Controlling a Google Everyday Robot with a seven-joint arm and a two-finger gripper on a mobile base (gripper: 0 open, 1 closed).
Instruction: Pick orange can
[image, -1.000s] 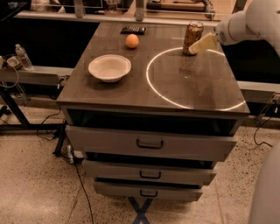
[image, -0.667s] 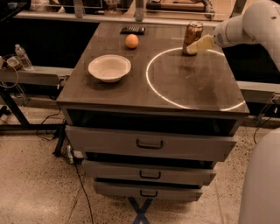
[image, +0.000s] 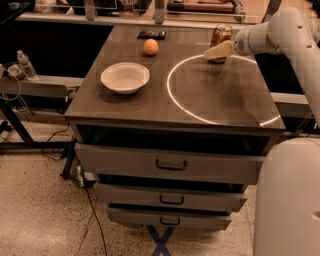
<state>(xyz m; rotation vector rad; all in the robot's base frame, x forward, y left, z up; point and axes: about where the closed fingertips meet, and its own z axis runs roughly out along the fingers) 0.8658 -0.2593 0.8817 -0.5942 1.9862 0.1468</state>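
Note:
The orange can (image: 220, 36) stands upright near the back right of the dark tabletop (image: 150, 107), on the far edge of a white ring (image: 172, 102) marked on the surface. It is orange-brown with a silver top rim. My gripper (image: 218, 50) reaches in from the right on a white arm (image: 280, 30). It is at the can's lower half, right against it and covering part of its front.
A white bowl (image: 125, 77) sits at the left of the table. A small orange fruit (image: 150, 46) and a flat black object (image: 151, 34) lie behind it. Drawers (image: 171, 164) are below the tabletop. My white base (image: 287, 200) fills the lower right.
My gripper has shifted a little to the left, further across the can. The can has not moved. My base shows larger at the lower right.

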